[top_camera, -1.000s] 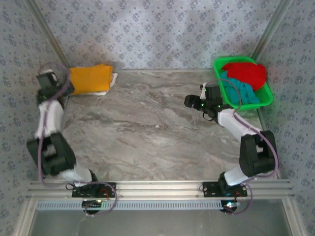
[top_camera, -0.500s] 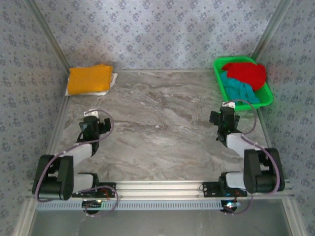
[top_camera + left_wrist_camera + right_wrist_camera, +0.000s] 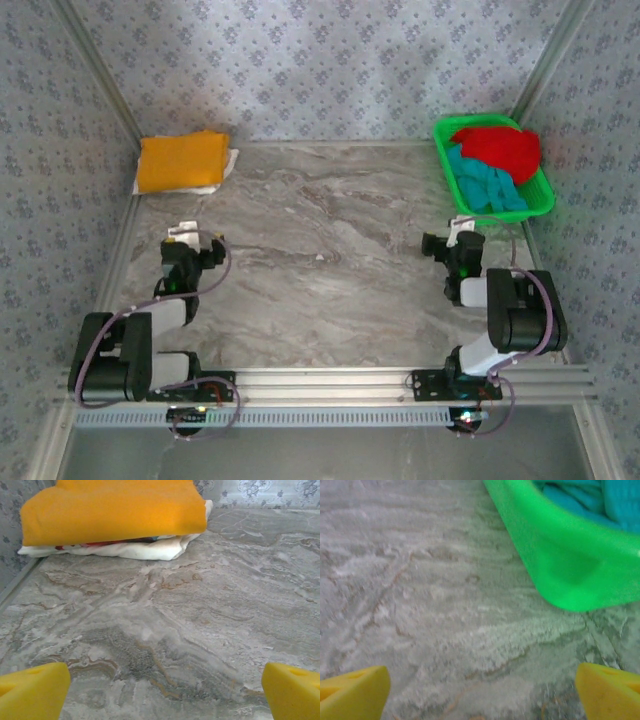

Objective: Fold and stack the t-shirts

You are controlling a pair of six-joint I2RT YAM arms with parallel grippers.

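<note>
1. The left arm is sitting folded low over its base, elbow out toward the left edge, with the left gripper (image 3: pixel 185 238) pointing at the far wall over the table (image 3: pixel 320 270); its jaws are standing wide with nothing between them
2. The right arm is crouching the same way, elbow toward the right edge, and the right gripper (image 3: pixel 460 243) is pointing toward the far wall, jaws spread wide and holding nothing
3. The yellow-orange t-shirt (image 3: pixel 182 160) is lying folded in the far left corner on top of the white t-shirt (image 3: pixel 229 166), well ahead of the left gripper
4. The red t-shirt (image 3: pixel 500 148) and the teal t-shirt (image 3: pixel 487 187) are lying crumpled in the green basket (image 3: pixel 500 213), red at the far end and teal nearer; the basket's near end is sitting just ahead of the right gripper, not touching it
5. The left wrist camera is showing a thin strip of red and dark print between the two folded layers, with the white edge bulging out beneath
6. The right wrist camera is showing the basket's rounded near corner close up, teal cloth lying behind its wall; from overhead the red one is seen heaped over the basket's far half
</note>
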